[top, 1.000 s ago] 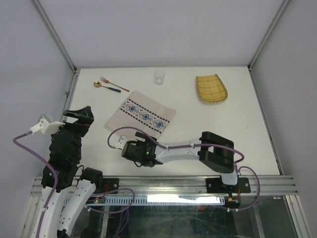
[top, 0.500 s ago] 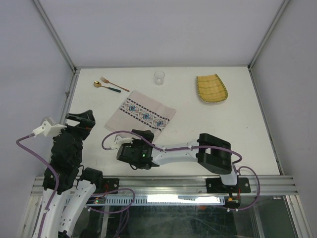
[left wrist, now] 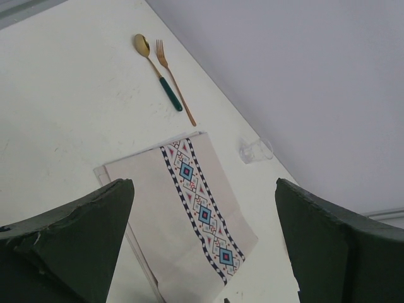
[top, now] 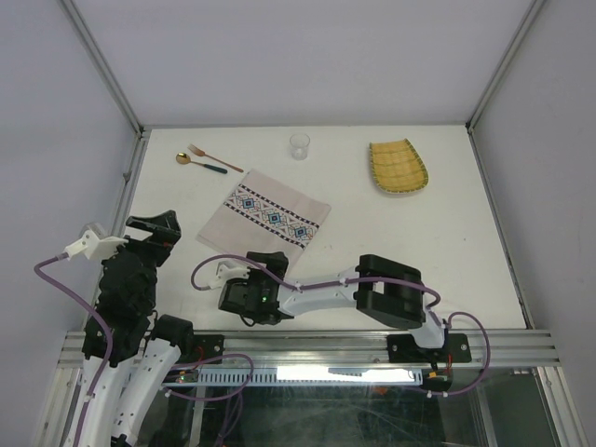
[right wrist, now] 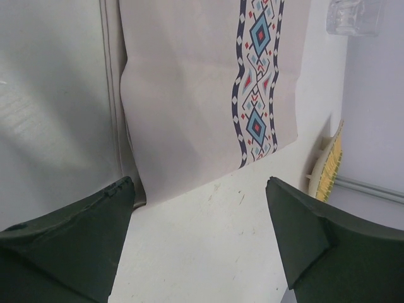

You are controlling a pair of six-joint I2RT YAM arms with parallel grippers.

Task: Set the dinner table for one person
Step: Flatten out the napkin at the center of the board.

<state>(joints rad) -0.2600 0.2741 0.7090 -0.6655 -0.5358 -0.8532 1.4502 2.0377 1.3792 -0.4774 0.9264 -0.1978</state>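
Right gripper [right wrist: 199,186] has barely moved since a second ago, though its elbow has come in. The left gripper [left wrist: 203,183] has dropped slightly. Nothing else has shifted.

Both wrist views show the fingers spread wide with only tabletop and cloth between them; neither hand holds anything. The top view doesn't resolve that.

Only the top view gives the whole layout. The dinner table [top: 410,233] fills the cell floor, with its rail at the near edge by the arm bases. The placemat [top: 265,216] lies skewed, left of centre.

Left wrist adds detail: the spoon [left wrist: 156,71] has a gold bowl and green handle, the fork [left wrist: 175,82] is just beside it, and both are beyond the mat's far-left corner. It misses the yellow slatted dish [top: 398,167]. Right wrist catches only that dish's edge, plus a doubled edge along one side of the mat.

Clear cup [top: 299,145] is upright at the far edge and the table shows through it. The dish's ribbed floor shows right across.

The right forearm lies across the near table, and a purple cable [top: 200,270] loops by the mat's near corner.
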